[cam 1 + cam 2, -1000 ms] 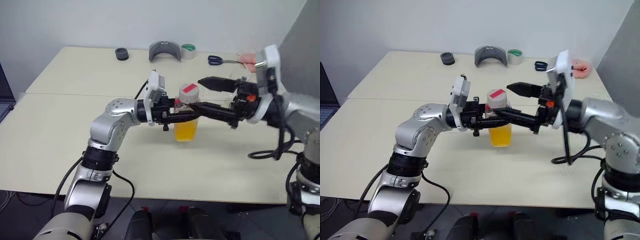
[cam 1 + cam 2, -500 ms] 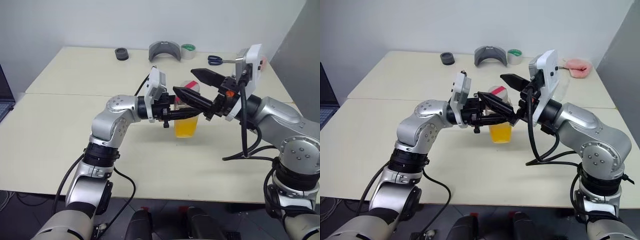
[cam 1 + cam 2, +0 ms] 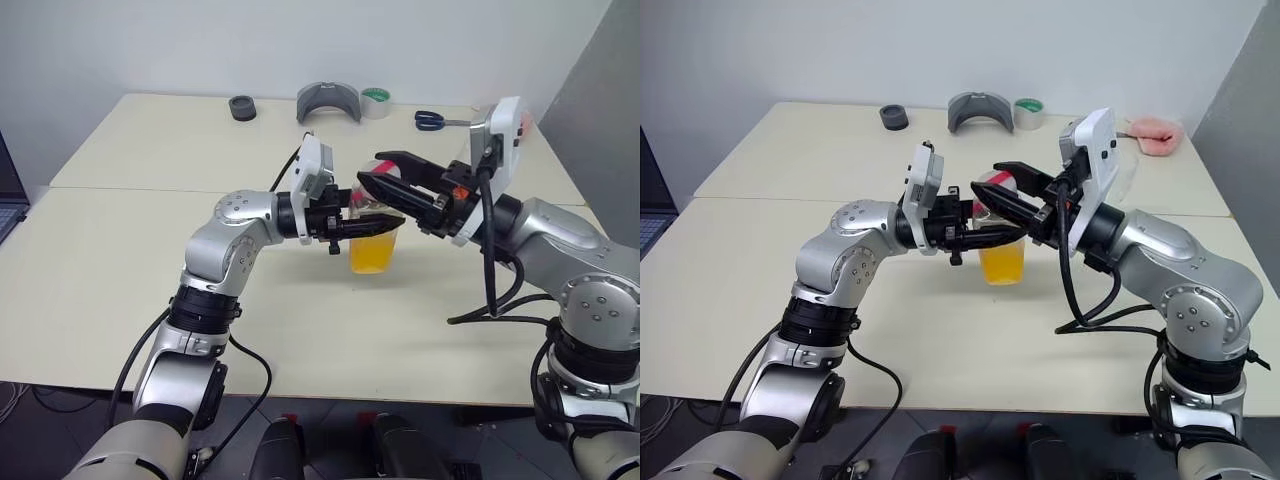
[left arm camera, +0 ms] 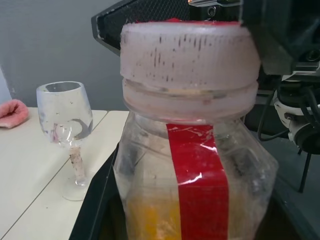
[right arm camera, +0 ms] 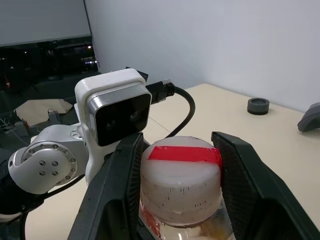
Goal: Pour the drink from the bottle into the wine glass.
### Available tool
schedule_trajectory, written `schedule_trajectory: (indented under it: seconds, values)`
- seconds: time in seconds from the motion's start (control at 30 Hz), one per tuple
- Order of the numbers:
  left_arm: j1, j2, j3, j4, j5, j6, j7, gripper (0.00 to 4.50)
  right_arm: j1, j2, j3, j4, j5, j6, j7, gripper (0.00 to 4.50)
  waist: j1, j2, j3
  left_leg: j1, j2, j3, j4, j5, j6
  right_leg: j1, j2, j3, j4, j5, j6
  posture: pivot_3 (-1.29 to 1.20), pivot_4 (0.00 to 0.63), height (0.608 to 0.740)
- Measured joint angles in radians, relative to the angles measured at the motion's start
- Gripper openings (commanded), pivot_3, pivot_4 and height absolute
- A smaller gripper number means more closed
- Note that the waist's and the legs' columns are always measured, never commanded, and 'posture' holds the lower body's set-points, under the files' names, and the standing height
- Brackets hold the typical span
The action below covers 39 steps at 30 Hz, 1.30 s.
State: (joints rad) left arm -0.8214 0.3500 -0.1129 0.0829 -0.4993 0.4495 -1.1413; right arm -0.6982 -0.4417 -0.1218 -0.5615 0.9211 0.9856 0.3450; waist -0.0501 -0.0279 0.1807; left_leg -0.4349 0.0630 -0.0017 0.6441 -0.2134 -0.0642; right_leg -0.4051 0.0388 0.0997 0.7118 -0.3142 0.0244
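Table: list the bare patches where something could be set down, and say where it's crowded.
The cream table is bare along its near-left side and in front of the clear plastic bottle of orange drink. The middle is crowded: left gripper and right gripper meet at the bottle. The far edge holds the black ring, grey holder, tape roll and scissors.

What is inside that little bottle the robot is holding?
The bottle holds orange-yellow drink in its lower part. The white cap is on it. The red label stripe covers part of the inside.

both arms are silver-grey metal shells with black joint rings and round screw-dotted caps. loose black cables run along each. each wrist carries a white boxy camera block; left gripper (image 3: 385, 222) and right gripper (image 3: 372, 190) have black mesh-textured fingers.
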Motion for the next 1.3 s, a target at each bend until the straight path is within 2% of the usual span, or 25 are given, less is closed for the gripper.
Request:
schedule_trajectory:
  seconds: [0.07,0.17,0.33,0.47,0.53,0.6,0.63,0.73,0.9,1.03,1.17,1.3]
  values:
    - [0.0,0.0,0.001,0.0,0.0,0.0,0.004,1.77,-0.008,-0.008,0.005,0.019,0.0,-0.01,0.017,1.84,0.0,0.0,0.0,0.0,0.0,0.0,0.0,0.0,0.0,0.0,0.0,0.0,0.0,0.0,0.0,0.0,0.15,0.74]
    - [-0.004,0.0,0.002,-0.003,-0.004,0.001,0.007,1.77,-0.051,-0.052,0.007,0.09,0.008,-0.014,0.117,1.84,0.0,0.0,0.0,0.0,0.0,0.0,0.0,0.0,0.0,0.0,0.0,0.0,0.0,0.0,0.0,0.0,0.15,0.74]
    - [-0.014,0.008,0.01,-0.014,-0.026,0.008,-0.014,1.77,-0.173,-0.128,0.056,0.298,-0.006,-0.055,0.409,1.84,-0.005,0.001,0.0,0.0,0.0,0.0,0.0,0.0,0.0,0.0,0.0,0.0,0.0,0.0,0.0,0.0,0.15,0.74]
    - [-0.016,0.022,0.034,-0.019,-0.035,0.024,-0.022,1.77,-0.277,-0.131,0.137,0.484,-0.086,-0.146,0.622,1.84,-0.008,0.001,0.001,0.001,0.001,0.0,0.0,0.0,0.0,0.0,0.001,-0.001,0.0,0.0,0.0,0.0,0.15,0.74]
    - [-0.015,0.026,0.033,-0.019,-0.031,0.028,-0.022,1.77,-0.297,-0.131,0.16,0.541,-0.126,-0.199,0.697,2.56,-0.007,0.001,0.001,0.0,0.0,0.0,0.0,0.0,0.0,0.0,0.001,-0.001,0.0,0.0,0.0,0.0,0.15,0.74]
    - [-0.015,0.026,0.025,-0.019,-0.03,0.031,-0.025,1.77,-0.303,-0.131,0.164,0.57,-0.151,-0.224,0.731,3.04,-0.005,0.001,0.001,0.0,0.0,0.0,0.0,0.0,0.0,0.0,0.0,0.0,-0.001,0.0,0.0,0.0,0.15,0.74]
    - [-0.016,0.024,0.019,-0.019,-0.029,0.031,-0.027,1.77,-0.303,-0.136,0.164,0.577,-0.157,-0.23,0.738,3.49,-0.003,0.001,0.001,0.0,0.0,0.0,0.0,0.0,0.0,0.0,-0.001,-0.001,-0.001,0.0,0.0,0.0,0.15,0.74]
    - [-0.017,0.018,0.012,-0.016,-0.025,0.025,-0.028,1.77,-0.276,-0.189,0.133,0.55,-0.169,-0.233,0.727,4.46,0.007,0.001,0.001,-0.001,-0.001,0.0,0.0,0.0,0.0,0.0,-0.001,-0.001,-0.001,0.0,0.0,0.0,0.15,0.74]
    - [-0.017,0.02,0.012,-0.009,-0.012,0.018,-0.029,1.77,-0.173,-0.227,0.025,0.418,-0.13,-0.16,0.616,4.46,0.011,0.002,0.001,0.0,0.0,0.001,0.0,0.0,0.0,0.0,-0.001,0.0,-0.001,0.0,0.0,0.0,0.15,0.74]
    - [-0.017,0.019,0.011,0.001,-0.008,0.003,-0.028,1.77,-0.071,-0.182,-0.072,0.213,0.011,-0.041,0.418,4.46,0.008,0.002,0.001,0.0,0.0,0.0,0.0,0.0,0.0,0.0,0.0,0.0,0.0,0.0,0.0,0.0,0.15,0.74]
    - [-0.018,0.015,0.011,0.009,-0.006,-0.002,-0.028,1.77,-0.052,-0.093,-0.076,0.107,0.092,-0.005,0.244,4.46,0.001,0.002,0.001,0.0,0.0,0.0,0.0,0.0,0.0,0.0,0.0,0.0,0.001,0.0,0.0,0.0,0.15,0.74]
    - [-0.023,0.014,0.011,0.027,-0.004,-0.005,-0.03,1.77,-0.054,-0.065,-0.065,0.083,0.117,-0.002,0.161,4.46,0.001,0.002,0.001,0.0,0.0,0.0,0.001,0.0,0.0,0.0,0.0,0.0,0.0,0.0,0.0,0.0,0.15,0.74]
